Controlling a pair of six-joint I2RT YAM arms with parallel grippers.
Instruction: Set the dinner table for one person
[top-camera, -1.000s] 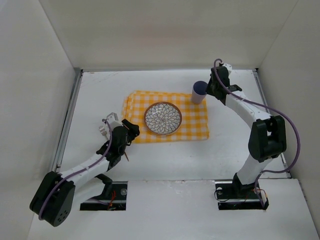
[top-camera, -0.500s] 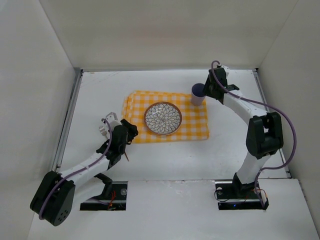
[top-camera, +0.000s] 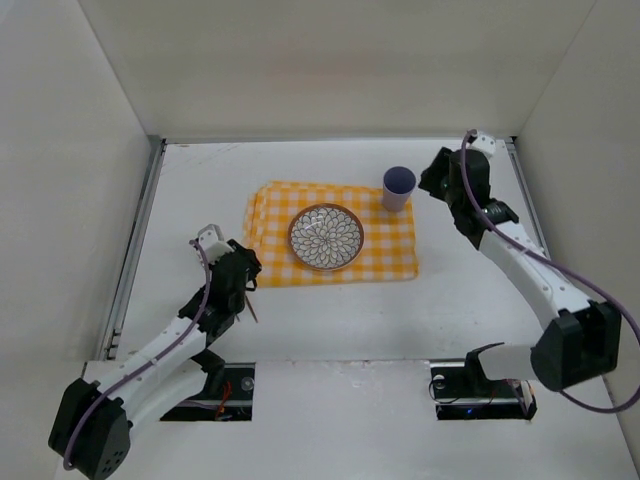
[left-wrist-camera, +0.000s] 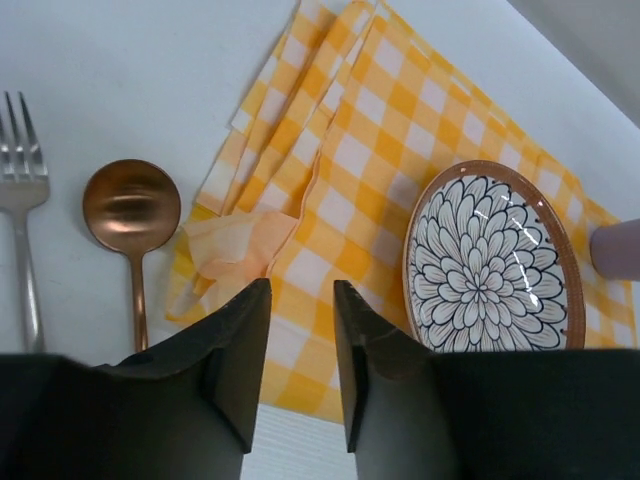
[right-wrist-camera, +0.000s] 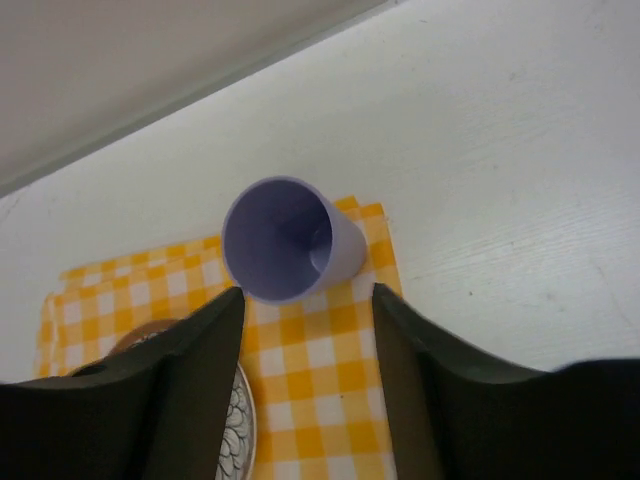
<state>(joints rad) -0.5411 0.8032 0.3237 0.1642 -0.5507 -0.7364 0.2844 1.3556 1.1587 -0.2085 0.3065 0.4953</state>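
One dinner table bears everything counted here. One yellow-and-white checked cloth lies on it. One patterned plate sits on the middle of the cloth, and one lilac cup stands on the cloth's far right corner. One copper spoon lies just beside the cloth's folded corner, and one silver fork lies just beyond the spoon, farther from the cloth.

We have two arms built of white tubular links with chunky black joint housings: the left arm at lower left, the right arm on the right side. A thin purple cable loops along each. Each stands on a black base. The left gripper and right gripper end in blocky, matte black fingers.
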